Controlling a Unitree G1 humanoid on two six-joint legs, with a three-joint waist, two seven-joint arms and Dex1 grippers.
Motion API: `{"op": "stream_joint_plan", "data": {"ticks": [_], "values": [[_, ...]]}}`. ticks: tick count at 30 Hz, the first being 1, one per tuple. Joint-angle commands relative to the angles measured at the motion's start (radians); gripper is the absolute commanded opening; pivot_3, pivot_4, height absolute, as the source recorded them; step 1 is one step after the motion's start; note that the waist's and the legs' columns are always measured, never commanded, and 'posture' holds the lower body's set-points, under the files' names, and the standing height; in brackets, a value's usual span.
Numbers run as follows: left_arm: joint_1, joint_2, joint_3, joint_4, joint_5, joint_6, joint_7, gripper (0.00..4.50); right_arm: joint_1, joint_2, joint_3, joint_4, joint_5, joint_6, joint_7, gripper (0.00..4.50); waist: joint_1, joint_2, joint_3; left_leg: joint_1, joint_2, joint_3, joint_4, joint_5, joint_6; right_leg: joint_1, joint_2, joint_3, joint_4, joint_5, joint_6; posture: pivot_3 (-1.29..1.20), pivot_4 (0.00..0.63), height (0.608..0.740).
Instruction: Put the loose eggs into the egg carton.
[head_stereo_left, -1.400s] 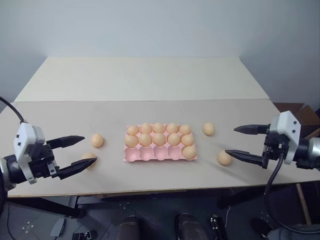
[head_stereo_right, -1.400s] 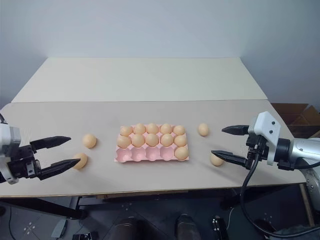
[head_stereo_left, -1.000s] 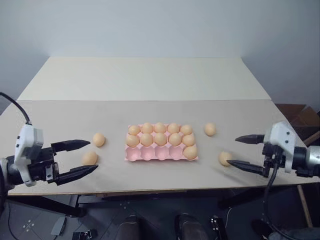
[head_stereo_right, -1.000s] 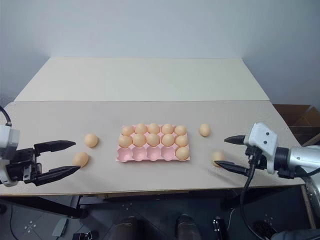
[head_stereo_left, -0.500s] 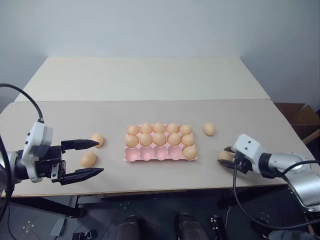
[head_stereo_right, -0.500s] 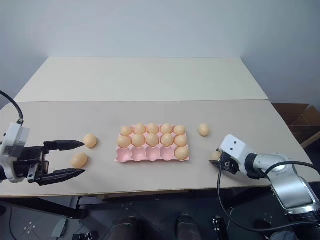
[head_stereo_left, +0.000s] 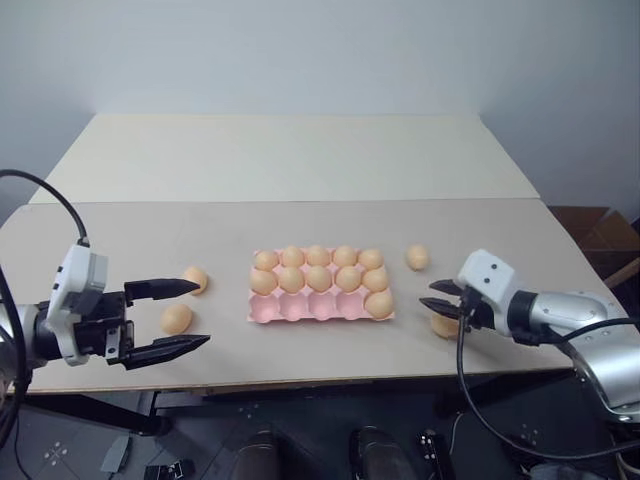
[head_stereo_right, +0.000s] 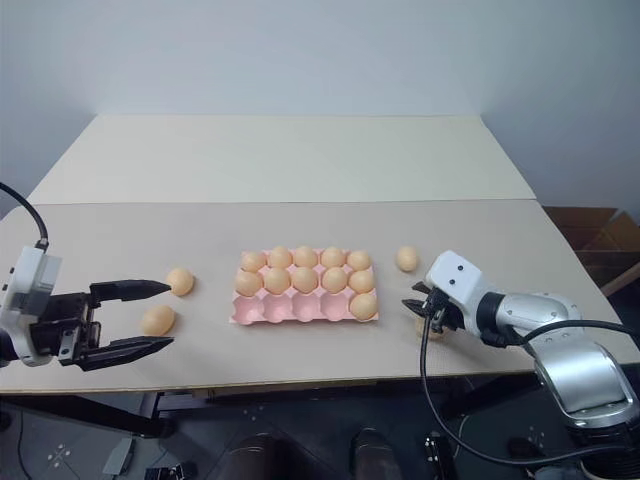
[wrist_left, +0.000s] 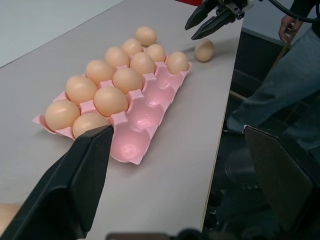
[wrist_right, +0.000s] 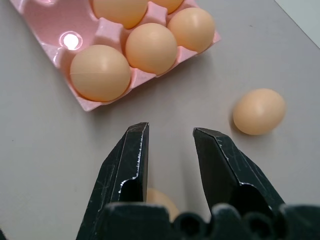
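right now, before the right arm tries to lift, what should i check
1. Right gripper holding an egg: not ok, nothing sits between its jaws.
2. Near right egg lined up with those jaws: not ok, it lies beside and below them.
3. Egg carton has free cups: ok, four in the front row are empty.
4. Left gripper ready: ok, jaws wide open.
5. Left front egg level with the left jaws: cannot tell.
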Motion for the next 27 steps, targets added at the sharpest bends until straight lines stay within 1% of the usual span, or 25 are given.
{"op": "stream_joint_plan", "data": {"ticks": [1,2,3,4,7,8,11,16,19,20,22,27], "values": [[-0.005,0.003,0.01,-0.029,-0.009,-0.002,0.001,4.5,0.031,-0.029,-0.07,-0.022,-0.002,0.038,-0.02,1.8,0.005,0.0,0.0,0.0,0.0,0.0,0.0,0.0,0.0,0.0,0.0,0.0,0.0,0.0,0.0,0.0,0.15,0.74],[-0.004,0.004,0.012,-0.03,-0.01,-0.001,-0.001,4.5,0.05,-0.042,-0.094,-0.033,0.01,0.053,-0.009,2.17,0.007,0.0,0.0,0.0,0.0,0.0,0.0,0.0,0.0,0.0,0.0,0.0,0.0,0.0,0.0,0.0,0.15,0.74],[-0.003,0.005,0.014,-0.03,-0.011,0.001,-0.001,4.5,0.068,-0.05,-0.117,-0.052,0.023,0.072,-0.001,2.36,0.008,0.0,0.0,0.0,0.0,0.0,0.0,0.0,0.0,0.0,0.0,0.0,-0.001,0.0,0.0,0.0,0.15,0.74],[-0.002,0.006,0.015,-0.03,-0.014,0.004,-0.002,4.5,0.083,-0.052,-0.133,-0.073,0.033,0.084,0.001,2.69,0.008,0.0,0.0,0.0,0.0,0.0,0.0,0.0,0.0,0.0,0.0,0.0,-0.001,0.0,0.0,0.0,0.15,0.74],[-0.005,0.006,0.012,-0.031,-0.016,0.008,-0.001,4.5,0.127,-0.061,-0.146,-0.116,0.051,0.083,0.019,3.74,0.006,0.0,0.0,0.0,0.0,0.0,0.0,0.0,0.0,0.0,0.0,0.0,0.0,0.0,0.001,0.0,0.15,0.74],[-0.01,0.006,0.005,-0.031,-0.015,0.008,0.0,4.5,0.139,-0.066,-0.13,-0.11,0.034,0.07,0.014,4.05,0.004,0.0,0.0,0.0,0.0,0.0,0.0,0.0,0.0,0.0,0.0,0.0,0.0,-0.001,0.001,0.0,0.15,0.74],[-0.025,0.008,-0.009,-0.025,-0.015,0.009,0.001,4.5,0.142,-0.054,-0.087,-0.062,-0.013,0.043,-0.015,4.05,0.0,0.0,0.0,0.001,0.001,0.0,0.0,0.0,0.0,0.001,0.001,0.0,0.0,-0.004,0.006,0.0,0.15,0.74],[-0.031,0.011,-0.013,-0.025,-0.012,0.009,0.0,4.5,0.109,-0.024,-0.006,0.054,-0.081,0.001,-0.051,4.05,-0.001,0.0,0.0,0.001,0.0,0.0,0.0,0.0,0.0,0.001,0.0,0.0,0.0,-0.004,0.006,0.0,0.15,0.74],[-0.031,0.012,-0.007,-0.029,-0.014,0.013,0.003,4.5,0.086,-0.005,0.029,0.09,-0.091,0.014,-0.059,4.05,-0.003,0.0,0.0,0.001,0.0,0.0,0.0,0.0,0.0,0.0,0.0,0.001,0.0,-0.002,0.004,0.0,0.15,0.74],[-0.029,0.013,-0.004,-0.031,-0.013,0.013,0.005,4.5,0.076,0.011,0.028,0.091,-0.083,0.022,-0.065,3.88,-0.003,0.0,0.0,0.0,0.0,0.0,0.0,0.0,0.0,0.0,0.0,0.001,0.0,0.0,0.0,0.0,0.15,0.74],[-0.024,0.014,0.003,-0.034,-0.012,0.013,0.006,4.5,0.064,0.031,0.023,0.083,-0.073,0.023,-0.07,3.47,-0.004,0.0,0.0,0.0,0.0,0.0,0.0,0.0,0.0,0.0,0.001,0.0,0.0,0.001,0.001,0.0,0.15,0.74],[-0.015,0.013,0.012,-0.037,-0.011,0.014,0.008,4.5,0.049,0.051,0.015,0.07,-0.07,0.045,-0.081,1.7,-0.004,0.0,0.0,0.0,0.0,0.0,0.0,0.0,0.0,0.0,0.0,0.0,0.0,0.001,0.003,0.0,0.15,0.74]]}}
